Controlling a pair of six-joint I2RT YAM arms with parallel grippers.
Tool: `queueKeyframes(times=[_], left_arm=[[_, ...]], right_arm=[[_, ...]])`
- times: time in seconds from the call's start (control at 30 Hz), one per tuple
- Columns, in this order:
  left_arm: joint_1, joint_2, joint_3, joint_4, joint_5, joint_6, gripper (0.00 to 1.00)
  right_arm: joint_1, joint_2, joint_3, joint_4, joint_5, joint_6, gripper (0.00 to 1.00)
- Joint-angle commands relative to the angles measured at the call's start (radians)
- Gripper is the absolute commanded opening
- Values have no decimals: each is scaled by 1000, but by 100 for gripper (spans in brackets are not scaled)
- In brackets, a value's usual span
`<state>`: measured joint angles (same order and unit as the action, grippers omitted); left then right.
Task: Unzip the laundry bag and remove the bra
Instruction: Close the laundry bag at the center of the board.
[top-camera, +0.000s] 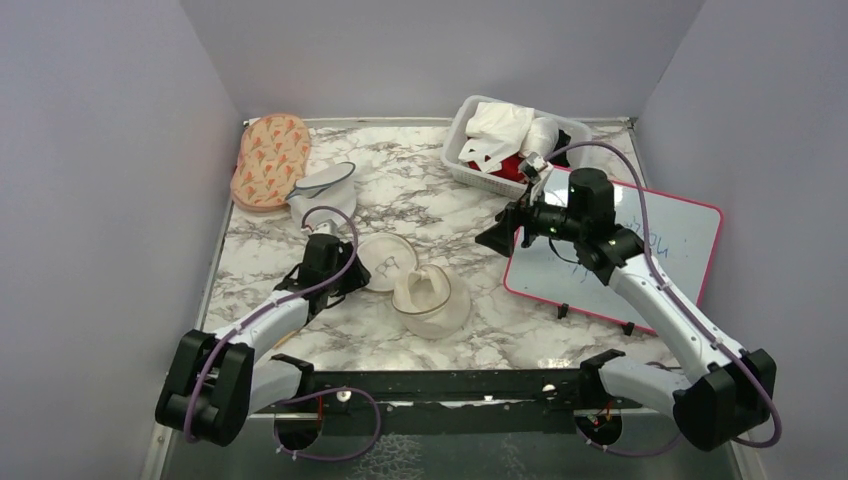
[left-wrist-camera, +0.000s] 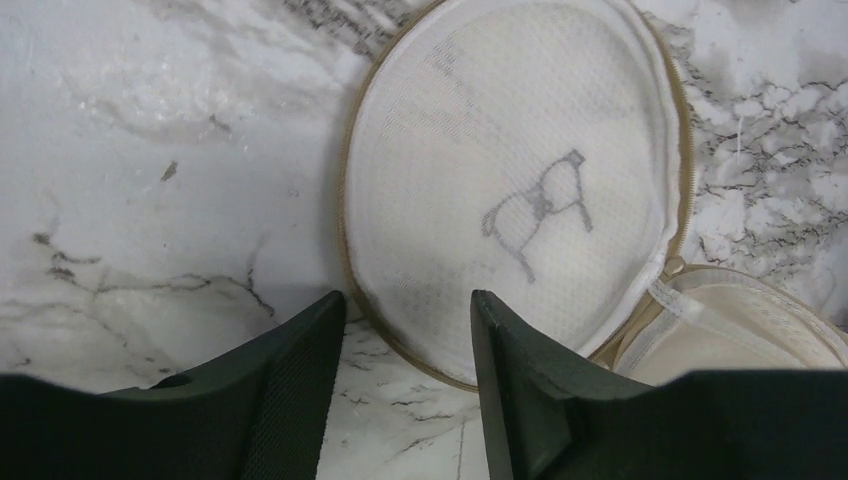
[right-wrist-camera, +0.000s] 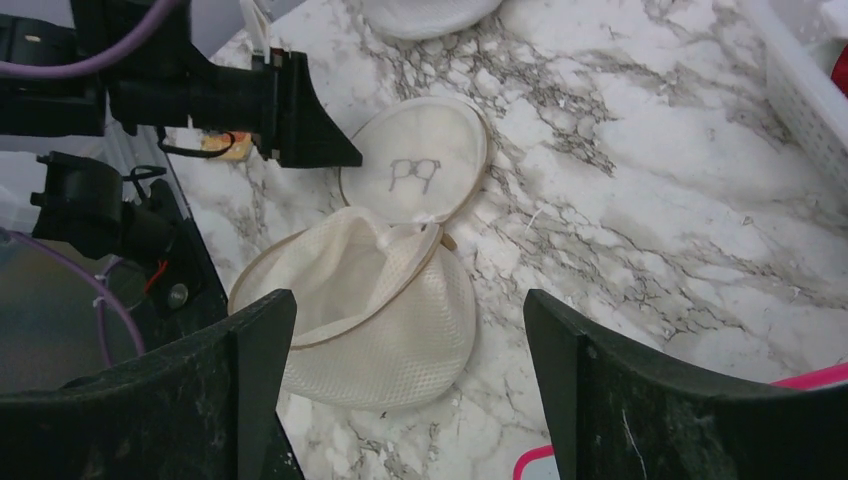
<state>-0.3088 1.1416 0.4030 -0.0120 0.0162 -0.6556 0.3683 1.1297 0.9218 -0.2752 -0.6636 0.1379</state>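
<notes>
The cream laundry bag lies unzipped and spread open in two halves on the marble table. Its flat face with the dark drawing (top-camera: 388, 262) (left-wrist-camera: 520, 190) (right-wrist-camera: 415, 170) lies to the left. The mesh half (top-camera: 440, 310) (right-wrist-camera: 400, 340) lies to the right. A smooth off-white padded cup, apparently the bra (top-camera: 425, 285) (right-wrist-camera: 320, 270) (left-wrist-camera: 720, 340), sits inside that half. My left gripper (top-camera: 350, 278) (left-wrist-camera: 408, 298) is open and low at the flat face's near-left rim, with nothing between the fingers. My right gripper (top-camera: 497, 238) (right-wrist-camera: 408, 300) is wide open and empty, raised to the right of the bag.
An oval orange-patterned pouch (top-camera: 270, 160) and a white-and-grey round pouch (top-camera: 325, 188) lie at the back left. A white basket (top-camera: 455, 155) with white clothes and a red garment (top-camera: 508, 168) stands at the back right. A pink-edged whiteboard (top-camera: 660, 250) lies under the right arm.
</notes>
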Motion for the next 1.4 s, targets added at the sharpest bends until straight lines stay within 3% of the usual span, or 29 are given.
queueKeyframes(times=[0.0,0.17,0.37,0.53,0.7,0.87,1.1,1.37], left_arm=[[18,10,-70,78,-26,-202,41],[19,-13,-135,115,-71,-367,41],[22,4,-121,107,-78,-387,35],[26,-12,-156,141,-93,-395,23],[32,-1,-162,187,-69,-369,1],[40,-83,-154,251,-44,-276,0],[40,-378,-188,382,-53,-127,0],[30,-521,-156,450,206,171,0]], right_arm=[[1,-97,-33,83,-26,-6,83],[0,-153,-61,115,8,0,84],[1,-146,-70,127,1,9,84],[1,-138,-61,108,34,2,84],[1,-149,-60,99,50,-1,84],[0,-153,-60,89,46,0,84],[1,-155,-69,93,46,6,84],[1,-139,-69,62,45,12,84]])
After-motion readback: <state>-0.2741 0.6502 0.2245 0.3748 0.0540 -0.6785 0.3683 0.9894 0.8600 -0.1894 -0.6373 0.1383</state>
